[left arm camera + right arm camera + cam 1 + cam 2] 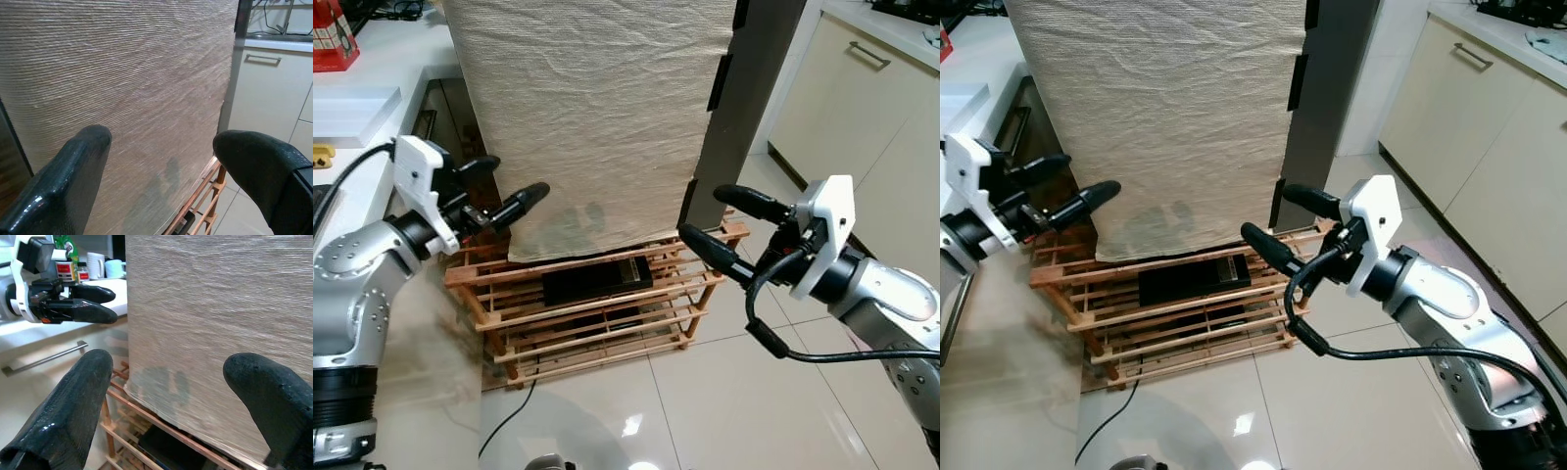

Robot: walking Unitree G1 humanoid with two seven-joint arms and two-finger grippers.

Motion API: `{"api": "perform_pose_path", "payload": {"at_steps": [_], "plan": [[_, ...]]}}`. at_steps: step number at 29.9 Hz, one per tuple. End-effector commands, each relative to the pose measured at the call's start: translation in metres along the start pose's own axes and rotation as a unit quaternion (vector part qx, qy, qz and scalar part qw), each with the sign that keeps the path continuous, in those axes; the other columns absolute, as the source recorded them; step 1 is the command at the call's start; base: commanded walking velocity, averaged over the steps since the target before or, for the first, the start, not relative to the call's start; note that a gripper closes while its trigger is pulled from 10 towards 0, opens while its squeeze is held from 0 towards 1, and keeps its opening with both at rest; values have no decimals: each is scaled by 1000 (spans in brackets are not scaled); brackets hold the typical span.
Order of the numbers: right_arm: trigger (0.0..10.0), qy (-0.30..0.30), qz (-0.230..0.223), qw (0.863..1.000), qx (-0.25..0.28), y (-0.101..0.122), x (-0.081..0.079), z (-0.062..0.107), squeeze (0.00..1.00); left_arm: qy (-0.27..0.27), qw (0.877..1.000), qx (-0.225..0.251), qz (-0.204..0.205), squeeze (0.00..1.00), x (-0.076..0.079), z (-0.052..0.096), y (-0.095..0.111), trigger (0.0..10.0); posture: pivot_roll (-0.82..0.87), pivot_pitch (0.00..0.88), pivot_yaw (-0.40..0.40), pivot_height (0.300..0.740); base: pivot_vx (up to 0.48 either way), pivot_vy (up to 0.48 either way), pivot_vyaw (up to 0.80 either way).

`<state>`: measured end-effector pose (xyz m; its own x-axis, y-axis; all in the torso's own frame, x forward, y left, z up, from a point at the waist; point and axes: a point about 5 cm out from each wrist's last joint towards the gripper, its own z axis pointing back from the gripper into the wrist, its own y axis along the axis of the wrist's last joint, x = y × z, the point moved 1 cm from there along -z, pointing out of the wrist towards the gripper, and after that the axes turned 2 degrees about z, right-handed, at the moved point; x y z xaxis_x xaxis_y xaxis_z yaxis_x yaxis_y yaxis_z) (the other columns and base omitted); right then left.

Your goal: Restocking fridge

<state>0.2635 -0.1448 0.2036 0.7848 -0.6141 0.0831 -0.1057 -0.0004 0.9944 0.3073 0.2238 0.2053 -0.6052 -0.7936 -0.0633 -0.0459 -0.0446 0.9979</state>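
Observation:
A tall dark fridge [749,108] stands before me, its front draped in a beige woven cloth [597,108] that hangs down to a low wooden slatted rack [597,328]. My left gripper [514,176] is open beside the cloth's lower left edge, holding nothing. My right gripper [703,212] is open at the cloth's lower right corner, close to the fridge's dark edge, also holding nothing. Both wrist views look along spread black fingers [73,176] [73,401] at the cloth. The fridge's inside is hidden.
A flat black object [597,279] lies on the rack under the cloth. A white counter [372,98] with a red item [333,39] stands on the left, cream cabinets [862,108] on the right. A black cable [509,421] trails over the glossy tiled floor [705,411].

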Motion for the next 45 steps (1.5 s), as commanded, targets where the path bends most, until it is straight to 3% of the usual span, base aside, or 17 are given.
{"api": "perform_pose_path", "payload": {"at_steps": [1, 8, 21, 22, 23, 27, 30, 31, 32, 33, 39, 45], "plan": [[10000, -2, -1, 1000, 3, 6, 1, -1, 0, 0, 1000, 7, -10, 0, 0, -3, 6, 10000, 18, 0, -30, 740, 0, 0, 0], [10000, 3, -16, 1000, -1, 5, -5, 1, 0, 5, 1000, -6, -9, 0, -4, 1, 2, 10000, 22, 17, -32, 740, 0, 0, 0], [10000, 20, -39, 999, -6, 3, -19, 1, 0, 20, 999, 20, 19, 0, -14, 7, 7, 10000, 28, 46, -75, 740, 0, 0, 0], [10000, 21, -38, 999, -6, 3, -19, 0, 0, 23, 999, 25, 23, 788, -16, 7, 6, 10000, 28, 45, -77, 740, 0, 0, 0], [10000, 21, -36, 999, -8, 3, -18, -1, 0, 35, 999, 26, 24, 1000, -22, 6, 5, 10000, 25, 42, -78, 740, 0, 0, 0], [10000, 25, -30, 999, -11, 3, -19, -1, 0, 61, 997, 36, 12, 1000, -33, 7, 9, 10000, 18, 41, -76, 740, 0, 0, 0], [10000, 20, -27, 999, -10, 3, -17, -1, 0, 119, 991, 53, -9, 1000, -55, 14, 18, 10000, 20, 31, -73, 740, 0, 0, 0], [10000, 18, -25, 999, -8, 4, -17, -1, 0, 137, 989, 61, -19, 910, -64, 15, 24, 10000, 21, 33, -72, 740, 0, 0, 0], [10000, 18, -25, 999, -8, 4, -17, -1, 0, 137, 989, 61, -19, 910, -64, 15, 24, 10000, 21, 33, -72, 740, 0, 0, 0], [10000, 18, -25, 1000, -4, 5, -18, -1, 0, 135, 988, 69, -19, 0, -69, 15, 30, 10000, 12, 48, -72, 740, 0, 0, 0], [10000, 7, -23, 1000, 5, 4, -20, -2, 0, 125, 988, 88, -36, 0, -74, -1, 38, 10000, 15, 34, -65, 740, 0, 0, 0], [10000, -4, -27, 1000, 13, 5, -21, -2, 0, 77, 990, 119, 16, 0, -73, -19, 44, 10000, 6, 34, -45, 740, 0, 0, 0]]}}
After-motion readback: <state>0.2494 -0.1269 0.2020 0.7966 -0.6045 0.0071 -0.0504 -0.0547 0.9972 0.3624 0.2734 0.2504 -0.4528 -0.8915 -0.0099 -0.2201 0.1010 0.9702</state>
